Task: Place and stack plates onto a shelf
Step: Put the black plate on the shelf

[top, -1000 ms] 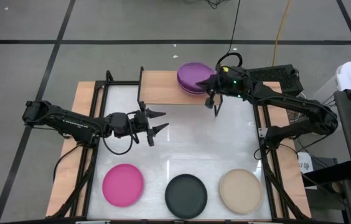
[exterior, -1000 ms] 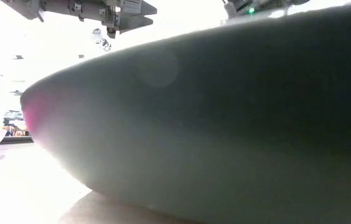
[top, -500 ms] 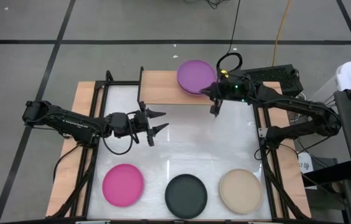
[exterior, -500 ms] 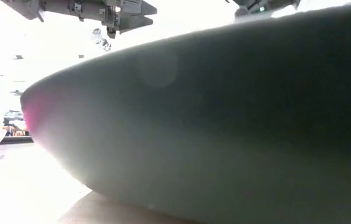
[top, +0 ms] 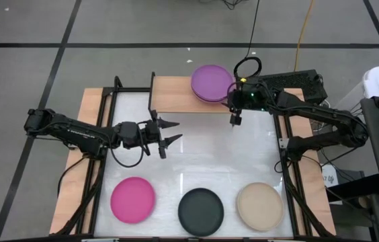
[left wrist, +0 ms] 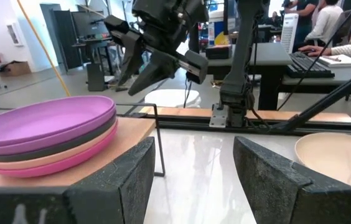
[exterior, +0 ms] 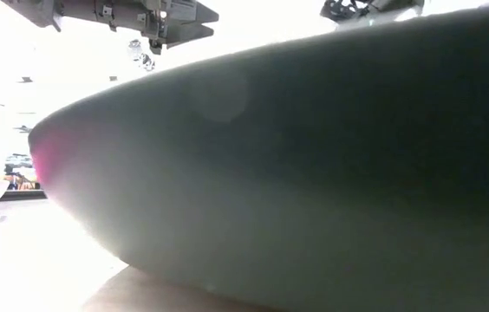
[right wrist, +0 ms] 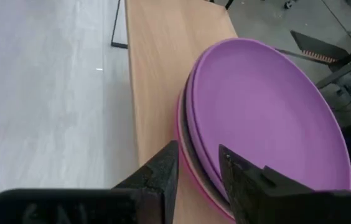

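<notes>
A stack of plates with a purple plate on top rests on the light-wood shelf at the table's far edge. In the left wrist view the stack shows purple, dark, beige and pink rims. My right gripper stands open just off the stack's right rim, touching nothing. Over the table's left middle, my left gripper hangs open and empty. Magenta, black and beige plates lie in a row at the near edge.
Black frame posts stand at the shelf's left end and along both table sides. The black plate fills the low view. Bare white tabletop lies between the shelf and the near row. People sit at desks beyond the table.
My right gripper has come off the purple plate's right rim and drawn back toward the table's right edge and a little nearer. The purple plate stays lying on the stack.
</notes>
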`<action>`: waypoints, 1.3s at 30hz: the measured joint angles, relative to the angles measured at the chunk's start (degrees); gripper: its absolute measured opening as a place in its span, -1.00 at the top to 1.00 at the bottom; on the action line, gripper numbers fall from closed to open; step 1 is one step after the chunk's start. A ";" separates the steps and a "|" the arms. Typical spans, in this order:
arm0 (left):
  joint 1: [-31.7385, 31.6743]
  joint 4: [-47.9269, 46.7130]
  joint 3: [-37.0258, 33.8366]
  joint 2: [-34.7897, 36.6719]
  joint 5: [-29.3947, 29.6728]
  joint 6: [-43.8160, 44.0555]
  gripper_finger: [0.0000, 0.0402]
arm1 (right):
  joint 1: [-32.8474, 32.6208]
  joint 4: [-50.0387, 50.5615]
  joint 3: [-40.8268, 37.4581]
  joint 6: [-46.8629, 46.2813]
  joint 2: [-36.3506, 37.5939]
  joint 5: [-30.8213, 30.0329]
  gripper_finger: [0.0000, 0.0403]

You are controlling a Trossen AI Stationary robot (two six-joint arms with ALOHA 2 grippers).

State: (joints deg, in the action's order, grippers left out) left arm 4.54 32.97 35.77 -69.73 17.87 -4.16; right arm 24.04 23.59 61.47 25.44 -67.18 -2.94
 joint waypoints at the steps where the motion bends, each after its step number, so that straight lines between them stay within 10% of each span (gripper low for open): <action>1: 0.09 -0.35 0.00 0.00 0.00 0.00 -0.11 | -0.32 0.43 0.00 0.36 0.00 0.00 0.52; 25: 7.78 -18.46 12.15 -7.94 -0.08 -2.50 -0.11 | -25.38 13.22 -0.53 -12.96 0.41 -3.12 0.53; 39: 10.29 -28.70 19.78 -21.43 -14.31 11.45 -0.11 | -35.41 -12.85 -27.54 -24.78 21.18 -9.29 0.53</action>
State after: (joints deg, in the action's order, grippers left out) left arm 14.83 4.27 55.55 -91.16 3.56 7.28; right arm -11.38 10.74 33.93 0.67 -46.00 -12.23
